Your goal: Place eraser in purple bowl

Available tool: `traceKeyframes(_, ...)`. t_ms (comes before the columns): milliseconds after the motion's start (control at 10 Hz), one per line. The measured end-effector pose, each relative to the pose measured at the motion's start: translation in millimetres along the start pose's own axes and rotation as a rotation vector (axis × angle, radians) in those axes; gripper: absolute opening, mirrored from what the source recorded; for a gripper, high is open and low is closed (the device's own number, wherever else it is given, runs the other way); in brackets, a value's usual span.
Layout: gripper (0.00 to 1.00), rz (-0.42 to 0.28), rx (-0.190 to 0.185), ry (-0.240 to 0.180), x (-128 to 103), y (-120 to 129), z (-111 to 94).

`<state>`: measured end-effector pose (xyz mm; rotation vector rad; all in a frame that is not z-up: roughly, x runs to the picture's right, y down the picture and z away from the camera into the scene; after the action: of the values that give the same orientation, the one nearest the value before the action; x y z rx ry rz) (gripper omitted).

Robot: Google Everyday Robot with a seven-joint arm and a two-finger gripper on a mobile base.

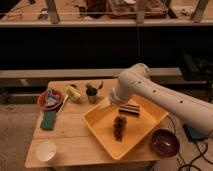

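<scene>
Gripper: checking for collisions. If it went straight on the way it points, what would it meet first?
The gripper hangs over the tray's left corner, pointing down and leftward. It would probably meet the tray rim first, or the table just beside it; depth is unclear. The eraser lies off that line.
</scene>
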<state>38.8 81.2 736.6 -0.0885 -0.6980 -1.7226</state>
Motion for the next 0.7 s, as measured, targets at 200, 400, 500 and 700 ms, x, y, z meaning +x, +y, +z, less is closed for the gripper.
traceKeyframes(200, 0.80, 0.000, 0.000, 0.000, 0.0, 0.0, 0.0)
traceKeyframes(400, 0.80, 0.000, 0.000, 0.000, 0.0, 0.0, 0.0)
traceKeyframes(500, 0.80, 0.000, 0.000, 0.000, 0.0, 0.0, 0.0)
traceKeyframes(700, 0.80, -0.008, -0.012, 0.000, 0.3, 2.9, 0.6)
